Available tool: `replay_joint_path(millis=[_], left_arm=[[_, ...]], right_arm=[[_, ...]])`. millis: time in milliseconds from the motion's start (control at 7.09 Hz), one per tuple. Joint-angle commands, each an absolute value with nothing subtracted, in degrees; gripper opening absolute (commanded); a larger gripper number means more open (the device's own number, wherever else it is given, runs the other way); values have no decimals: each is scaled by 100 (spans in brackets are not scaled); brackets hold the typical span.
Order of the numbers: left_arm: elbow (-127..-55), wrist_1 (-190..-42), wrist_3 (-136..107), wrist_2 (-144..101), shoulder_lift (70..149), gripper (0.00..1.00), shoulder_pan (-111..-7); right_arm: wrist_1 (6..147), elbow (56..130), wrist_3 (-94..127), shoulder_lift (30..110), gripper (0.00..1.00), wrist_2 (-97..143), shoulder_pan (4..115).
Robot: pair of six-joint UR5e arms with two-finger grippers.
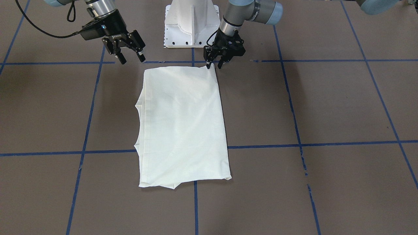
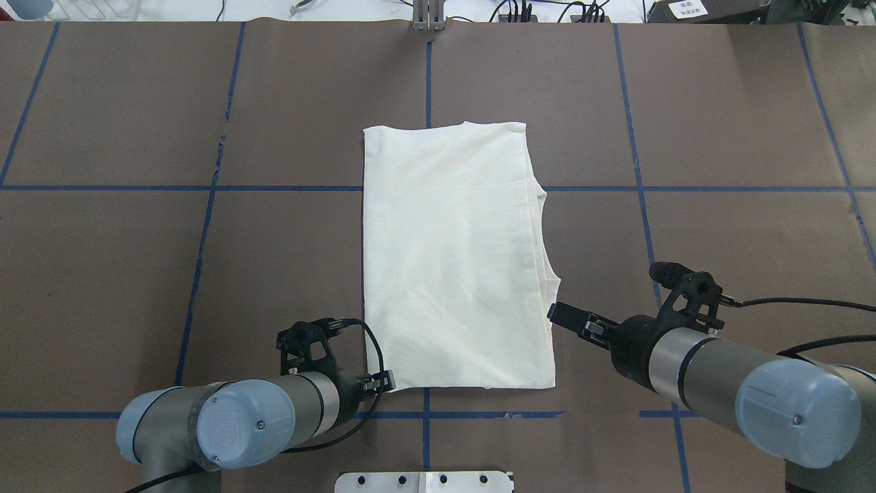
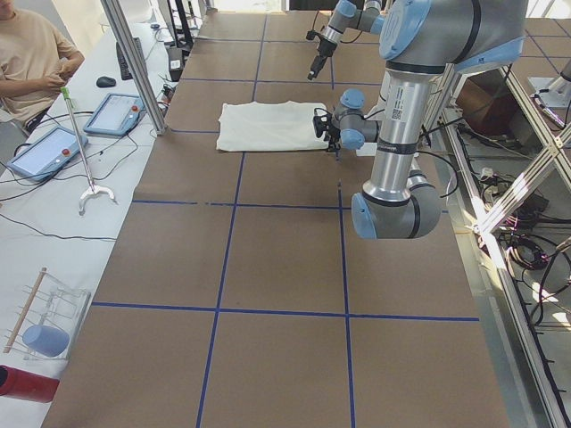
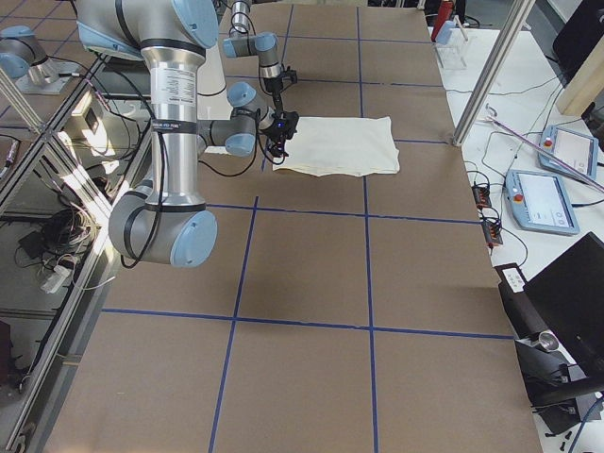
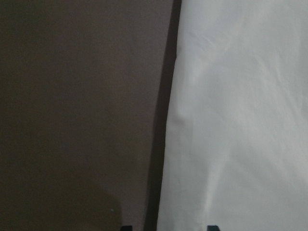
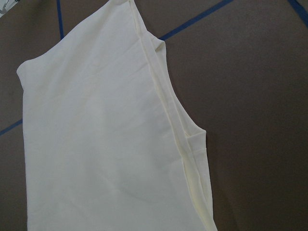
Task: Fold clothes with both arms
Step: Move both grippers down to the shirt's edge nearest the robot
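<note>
Since the next fold likely lifts both robot-side corners, your left gripper (image 1: 214,66) straddles the shirt (image 1: 183,124) corner, right gripper (image 1: 133,60) hovers alongside; fingers spread on both.

Robotics lab: two silver-grey tubular robot arms (image 2: 705,370) at a brown paper-covered table (image 2: 718,103) gridded with blue tape lines (image 2: 207,226), silver aluminium frame posts (image 3: 134,62), blue-edged teach-pendant tablets (image 3: 114,114) on a white side bench (image 3: 53,232).

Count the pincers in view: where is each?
2. The left pincer is open at the shirt's near-left corner, straddling its edge; the right pincer hangs open off the near-right corner, clear of it.
</note>
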State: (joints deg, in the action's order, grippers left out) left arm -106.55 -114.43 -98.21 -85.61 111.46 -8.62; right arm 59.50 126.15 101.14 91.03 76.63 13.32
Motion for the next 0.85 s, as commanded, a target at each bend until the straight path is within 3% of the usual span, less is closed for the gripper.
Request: replay_joint_path(millis=[0,423,564,705], left_arm=[[-10644,-11443,-9826,-8561,11171,52,-844],[-10538,-11452,-9835,-8552,11250,51,-800],[-10538,-11452,-9835,-8552,11259,47,-809],[-10538,-11461,-9835,-8560,11267,30,-809]], right_arm=[[5950,12612,10142,9105,100,7655,1327],[5950,12560,10143,9105,100,7655,1327],[5950,12551,10143,9105,100,7647,1327],[5950,12551,10143,9105,100,7646,1327]])
